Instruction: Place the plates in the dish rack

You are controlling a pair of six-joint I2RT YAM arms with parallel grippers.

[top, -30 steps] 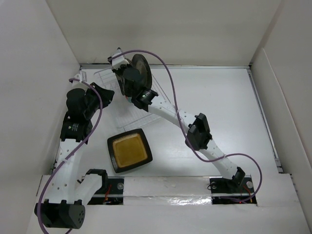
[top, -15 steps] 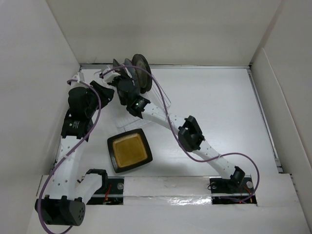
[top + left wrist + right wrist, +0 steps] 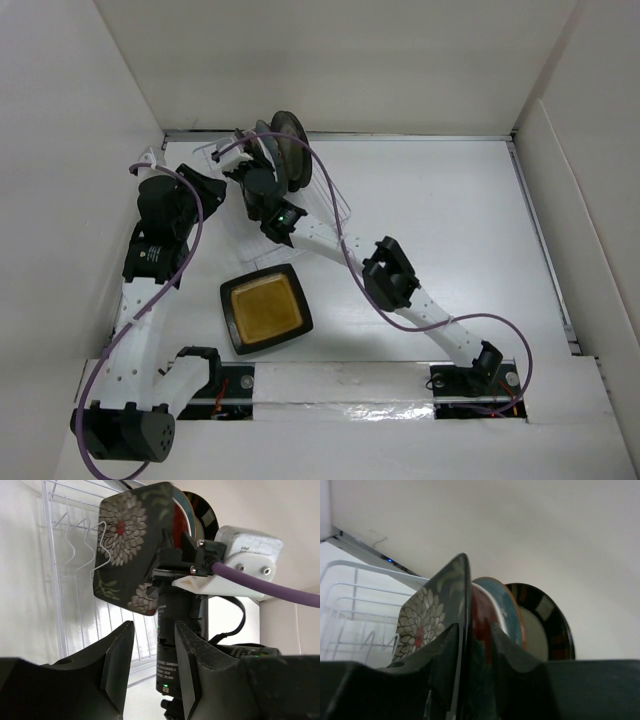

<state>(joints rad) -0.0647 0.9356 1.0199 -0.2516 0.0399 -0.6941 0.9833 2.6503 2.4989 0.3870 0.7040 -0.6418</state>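
Several plates stand on edge in the wire dish rack (image 3: 328, 198) at the back left: a black floral square one (image 3: 127, 540), a red-patterned one (image 3: 479, 615), a teal one (image 3: 501, 605) and a black gold-rimmed one (image 3: 545, 625). My right gripper (image 3: 472, 627) is open and straddles the floral plate's (image 3: 420, 622) top edge, with a gap on its right side. My left gripper (image 3: 152, 665) is open and empty, just left of the rack (image 3: 75, 555), facing the right wrist. A dark-brown square plate with an amber centre (image 3: 265, 310) lies flat on the table.
White walls close in at the left and back, close to the rack (image 3: 350, 595). The right arm's purple cable (image 3: 260, 582) loops over the rack. The right arm stretches diagonally from its base (image 3: 470, 380) across the table.
Both grippers have opened. The right one has loosened around the floral plate, which now stands in the rack, and the right arm has moved down. The left gripper has edged back.
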